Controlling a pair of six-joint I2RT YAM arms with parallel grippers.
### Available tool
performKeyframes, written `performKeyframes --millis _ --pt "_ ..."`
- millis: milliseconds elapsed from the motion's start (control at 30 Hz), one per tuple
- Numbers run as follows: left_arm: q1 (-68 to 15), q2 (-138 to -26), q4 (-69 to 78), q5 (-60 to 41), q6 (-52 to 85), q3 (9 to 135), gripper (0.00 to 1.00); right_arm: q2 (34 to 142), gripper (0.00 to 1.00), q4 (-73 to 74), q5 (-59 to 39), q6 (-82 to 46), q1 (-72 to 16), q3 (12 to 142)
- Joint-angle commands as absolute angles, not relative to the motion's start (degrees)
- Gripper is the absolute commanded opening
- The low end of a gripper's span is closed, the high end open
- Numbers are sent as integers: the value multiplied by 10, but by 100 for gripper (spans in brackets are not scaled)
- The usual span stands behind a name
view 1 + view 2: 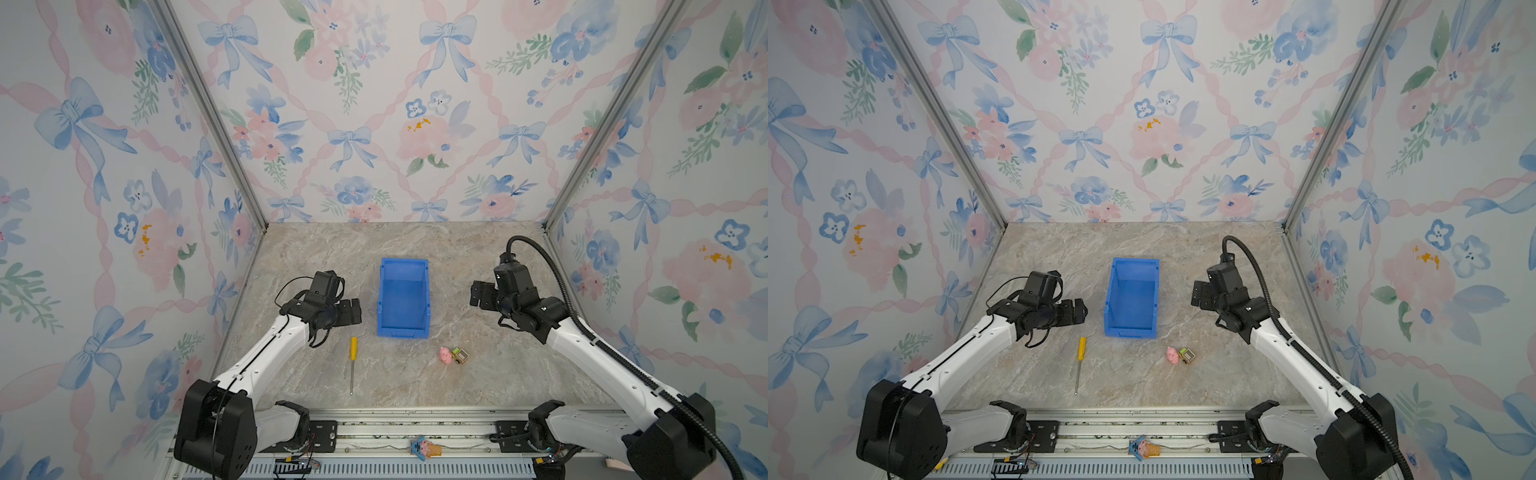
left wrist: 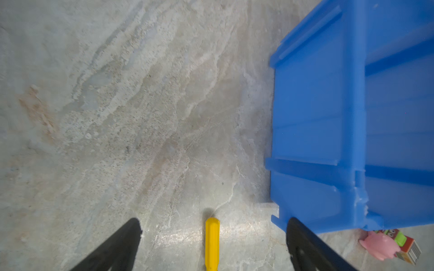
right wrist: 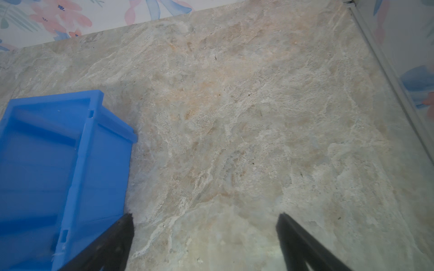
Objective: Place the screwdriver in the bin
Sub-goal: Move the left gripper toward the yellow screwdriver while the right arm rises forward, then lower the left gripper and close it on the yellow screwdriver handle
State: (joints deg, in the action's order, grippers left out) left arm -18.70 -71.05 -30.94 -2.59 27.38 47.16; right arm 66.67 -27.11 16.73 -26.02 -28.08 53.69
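The screwdriver (image 1: 353,363) is lying flat on the table (image 1: 415,245), untouched. Its yellow handle is pointing toward the back wall and its thin shaft toward the front rail (image 1: 415,428). The bin (image 1: 402,332) is standing upright near the middle of the table, just right of and behind the handle, with a strip of bare table between them. Its lower lipped front is facing the rail, and the part of its inside that shows is looking bare. The left gripper (image 1: 351,311) is hanging to the left of the bin and behind the handle, with its jaws standing wide apart. In the left wrist view the handle's end (image 2: 212,244) is showing between the two black fingers (image 2: 126,237), and neither finger is touching it. The right gripper (image 1: 480,293) is hovering on the bin's right side, well clear of the screwdriver, with its jaws also spread and nothing between them. A pink toy (image 1: 445,356) and a small toy car (image 1: 460,355) are sitting side by side off the bin's front right corner, with open table lying between them and the screwdriver. Another small toy (image 1: 424,449) is resting on the rail.
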Motion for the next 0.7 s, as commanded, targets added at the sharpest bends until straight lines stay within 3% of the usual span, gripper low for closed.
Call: performKeyframes --millis 0,233,667 --pt "-202 -725 -356 -38 284 477 98 664 97 -287 178 -269 -319 561" --pt "-221 -773 -356 -31 278 467 95 669 97 -261 187 -254 -381 553" --pt "-262 -847 -354 38 277 463 77 723 97 -241 191 -247 -401 579"
